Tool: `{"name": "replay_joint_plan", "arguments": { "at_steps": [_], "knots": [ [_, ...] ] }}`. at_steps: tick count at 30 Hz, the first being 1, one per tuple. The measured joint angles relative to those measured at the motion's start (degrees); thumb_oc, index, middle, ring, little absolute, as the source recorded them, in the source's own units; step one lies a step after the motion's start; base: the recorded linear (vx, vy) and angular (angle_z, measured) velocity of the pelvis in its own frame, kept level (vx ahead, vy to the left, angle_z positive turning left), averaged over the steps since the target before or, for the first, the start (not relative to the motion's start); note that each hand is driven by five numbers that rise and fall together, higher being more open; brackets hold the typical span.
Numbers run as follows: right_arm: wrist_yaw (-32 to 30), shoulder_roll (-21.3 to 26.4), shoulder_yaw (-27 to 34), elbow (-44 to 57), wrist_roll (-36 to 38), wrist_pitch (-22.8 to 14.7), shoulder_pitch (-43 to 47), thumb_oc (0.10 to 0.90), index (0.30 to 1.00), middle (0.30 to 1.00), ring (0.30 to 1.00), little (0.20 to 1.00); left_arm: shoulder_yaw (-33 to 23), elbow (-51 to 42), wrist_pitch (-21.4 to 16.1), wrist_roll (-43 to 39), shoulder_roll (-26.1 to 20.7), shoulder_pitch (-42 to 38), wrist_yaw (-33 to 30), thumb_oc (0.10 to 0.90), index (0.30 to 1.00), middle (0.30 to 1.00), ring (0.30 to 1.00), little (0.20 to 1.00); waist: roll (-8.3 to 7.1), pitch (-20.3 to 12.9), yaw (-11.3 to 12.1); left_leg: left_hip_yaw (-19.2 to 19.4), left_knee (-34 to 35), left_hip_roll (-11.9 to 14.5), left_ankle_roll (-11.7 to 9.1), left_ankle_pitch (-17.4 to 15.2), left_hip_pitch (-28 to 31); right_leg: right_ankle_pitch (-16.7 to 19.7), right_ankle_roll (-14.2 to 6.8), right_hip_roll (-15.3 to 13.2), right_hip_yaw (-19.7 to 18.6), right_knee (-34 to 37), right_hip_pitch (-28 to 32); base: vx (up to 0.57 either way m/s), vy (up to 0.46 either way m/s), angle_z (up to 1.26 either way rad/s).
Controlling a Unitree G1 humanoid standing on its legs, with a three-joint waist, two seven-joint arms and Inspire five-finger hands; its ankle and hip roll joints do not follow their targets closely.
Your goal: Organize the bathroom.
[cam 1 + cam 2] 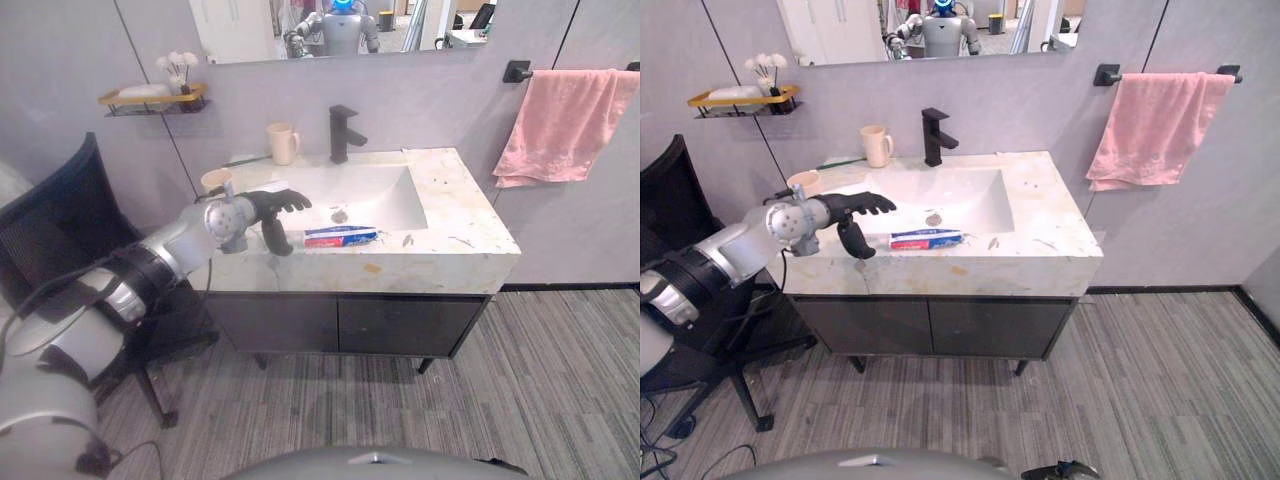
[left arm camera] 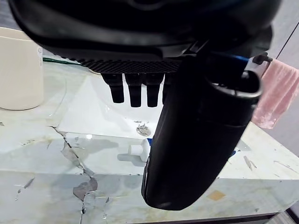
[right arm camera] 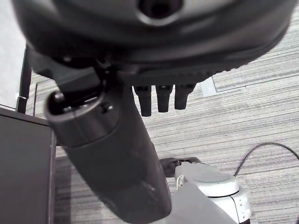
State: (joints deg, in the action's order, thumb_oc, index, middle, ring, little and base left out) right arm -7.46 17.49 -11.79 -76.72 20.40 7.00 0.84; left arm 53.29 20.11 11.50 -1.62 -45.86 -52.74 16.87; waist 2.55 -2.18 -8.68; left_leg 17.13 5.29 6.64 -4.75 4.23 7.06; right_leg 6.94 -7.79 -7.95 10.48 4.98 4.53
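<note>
Left eye view: your left hand (image 1: 268, 206) hovers spread and empty over the sink counter (image 1: 470, 235), toothpaste tube (image 1: 340, 237) lying loose just beyond its thumb, cup (image 1: 283, 143) farther past the fingers, so tidying looks barely begun; right hand (image 3: 140, 70) hangs relaxed.

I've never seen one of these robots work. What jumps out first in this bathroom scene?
The robot's left hand hovers open over the front left of the marble sink counter, fingers stretched toward a toothpaste tube lying on the counter's front edge. A pink towel hangs from a wall bar to the right, and a cream mug stands beside the black faucet at the back.
</note>
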Motion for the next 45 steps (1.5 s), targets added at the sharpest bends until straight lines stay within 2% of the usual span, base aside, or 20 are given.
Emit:
{"name": "replay_joint_plan", "arguments": {
  "at_steps": [3, 6, 14, 22, 28, 35, 45],
  "knots": [
    [0.0, 0.0, 0.0, 0.0, 0.0, 0.0, 0.0, 0.8, 0.9, 0.9, 0.9, 0.9, 0.0, 0.0, 0.5, -0.1, 0.0, -0.2, 0.3, 0.8, 0.9, 0.9, 0.9, 0.9, 0.01, 0.0, -0.4, 0.1, 0.0, 0.0, 0.0, 0.0, -0.1, 0.0, 0.0, 0.0, -0.2, 0.0, -0.2, 0.0, 0.0, 0.0],
    [0.0, 0.0, 0.0, 0.0, 0.0, 0.0, 0.0, 0.8, 0.9, 0.9, 0.9, 0.9, 0.0, -0.1, 2.4, -0.3, 0.0, -0.8, 1.2, 0.8, 0.9, 0.9, 0.9, 0.9, 0.02, 0.0, -1.0, 0.3, 0.0, 0.0, 0.0, 0.0, -0.2, 0.0, 0.0, 0.0, -0.4, 0.0, -0.4, 0.01, -0.007, -0.02],
    [0.0, 0.0, 0.0, 0.1, 0.1, -0.1, -0.1, 0.8, 0.9, 0.9, 0.9, 0.9, 0.0, 0.1, 3.0, -2.5, -0.1, -1.6, -0.4, 0.8, 0.9, 0.9, 0.9, 0.9, 0.14, 0.0, -2.4, 1.2, 0.0, -0.1, 0.1, 0.1, 0.3, 0.2, 0.2, 0.0, -1.2, 0.0, -0.4, 0.02, -0.016, -0.05],
    [0.0, 0.0, 0.0, 0.1, 0.1, -0.1, -0.3, 0.8, 0.9, 0.9, 0.9, 0.9, 0.0, -0.1, 4.4, -4.7, -0.1, -3.0, -0.3, 0.8, 0.9, 0.9, 0.9, 0.9, 1.21, 0.0, -2.6, 1.3, 0.0, -0.1, 0.2, -0.1, 0.4, 0.0, 0.0, 0.0, -1.3, 0.0, -0.4, 0.0, 0.0, 0.0],
    [0.0, 0.0, 0.0, 0.0, 0.0, -0.2, -0.3, 0.8, 0.9, 0.9, 0.9, 0.9, 0.0, 0.0, 5.9, -5.1, 0.0, -3.0, 0.1, 0.8, 0.9, 0.9, 0.9, 0.9, 1.4, 0.1, -2.6, 1.4, 0.0, -0.1, 0.2, -0.2, 0.4, 0.0, 0.0, 0.0, -1.4, 0.0, -0.4, 0.01, 0.0, 0.0],
    [0.7, 0.0, 0.0, 0.1, 0.0, -0.2, -0.2, 0.8, 0.9, 0.9, 0.9, 0.9, 0.0, 0.6, 7.6, -4.9, 0.8, -3.0, 3.1, 0.8, 0.9, 0.9, 0.9, 0.9, 1.4, 0.1, -2.7, 1.6, 0.0, -0.1, 0.2, -0.1, 0.5, 0.0, 0.0, 0.0, -1.5, 0.0, -0.4, 0.0, 0.001, 0.0],
    [0.7, 0.0, -0.1, 0.1, 0.0, -0.1, -0.2, 0.8, 0.9, 0.9, 0.9, 0.9, 0.2, 0.8, 11.3, -4.3, 3.2, -3.0, 11.5, 0.8, 0.9, 0.9, 0.9, 0.9, 1.52, 0.1, -2.8, 1.7, 0.0, -0.1, 0.1, -0.1, 0.5, 0.0, 0.0, 0.1, -1.6, 0.0, -0.4, 0.0, 0.0, 0.0]
  ]
}}
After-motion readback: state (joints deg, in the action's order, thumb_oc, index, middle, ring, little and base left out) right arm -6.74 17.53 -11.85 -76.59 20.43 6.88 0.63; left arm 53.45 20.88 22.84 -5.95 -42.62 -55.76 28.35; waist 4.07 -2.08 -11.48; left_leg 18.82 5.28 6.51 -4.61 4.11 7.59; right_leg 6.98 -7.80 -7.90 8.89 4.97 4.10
